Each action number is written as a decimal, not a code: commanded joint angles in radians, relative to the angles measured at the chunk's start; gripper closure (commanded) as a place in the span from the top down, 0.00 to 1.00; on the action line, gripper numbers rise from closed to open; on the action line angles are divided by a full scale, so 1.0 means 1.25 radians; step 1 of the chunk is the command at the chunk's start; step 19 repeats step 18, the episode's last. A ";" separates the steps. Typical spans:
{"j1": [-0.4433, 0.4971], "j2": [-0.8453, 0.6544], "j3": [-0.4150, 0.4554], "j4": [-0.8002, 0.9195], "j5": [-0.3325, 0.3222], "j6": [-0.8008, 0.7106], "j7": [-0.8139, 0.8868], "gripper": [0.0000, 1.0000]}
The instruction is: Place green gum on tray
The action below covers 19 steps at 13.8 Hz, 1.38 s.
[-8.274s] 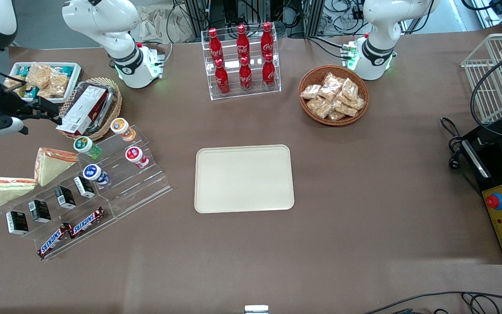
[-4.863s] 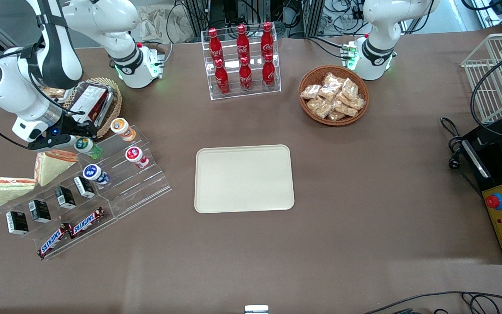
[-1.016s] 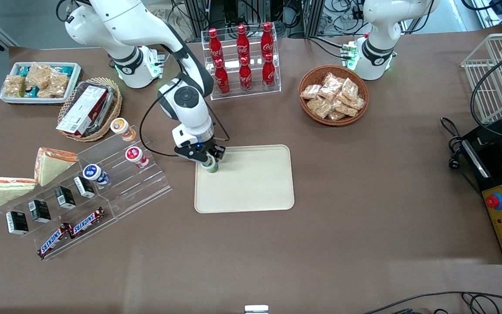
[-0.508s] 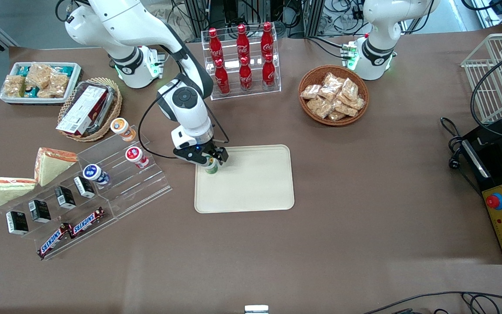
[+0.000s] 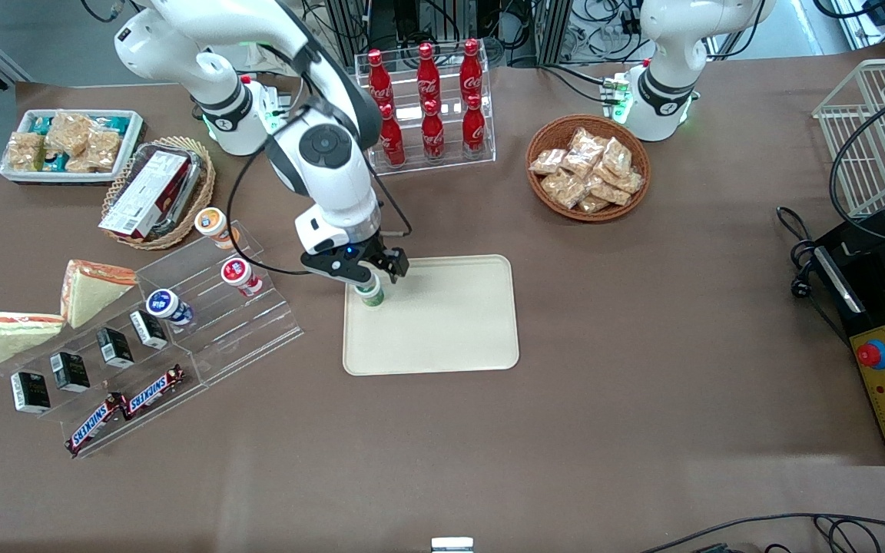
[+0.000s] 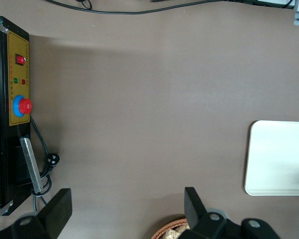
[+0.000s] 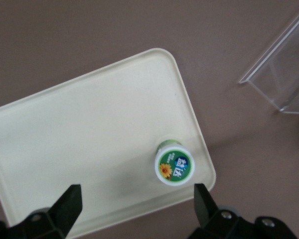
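Observation:
The green gum (image 5: 370, 294) stands upright on the cream tray (image 5: 442, 322), near the tray corner nearest the acrylic shelf. My right gripper (image 5: 366, 270) hangs just above it, open, with nothing between the fingers. In the right wrist view the gum's white lid with its green label (image 7: 174, 166) faces up on the tray (image 7: 89, 144). The gripper (image 7: 137, 196) is spread wide there, and the gum sits clear of both fingers. A part of the tray also shows in the left wrist view (image 6: 281, 159).
An acrylic stepped shelf (image 5: 204, 307) with orange, red and blue-lidded bottles stands beside the tray, toward the working arm's end; its corner shows in the right wrist view (image 7: 284, 74). A cola bottle rack (image 5: 427, 107) and a snack basket (image 5: 588, 169) lie farther from the front camera.
The gum went from the acrylic shelf to the tray in my gripper. In the last second the gripper let it go and rose a little; the gum stays on the tray.

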 commanded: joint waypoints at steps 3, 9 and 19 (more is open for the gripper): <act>-0.110 -0.011 0.053 0.277 -0.002 -0.359 -0.180 1.00; -0.513 -0.089 0.286 0.306 -0.002 -0.418 -0.547 1.00; -0.583 -0.114 0.084 0.308 0.017 -0.450 -0.863 1.00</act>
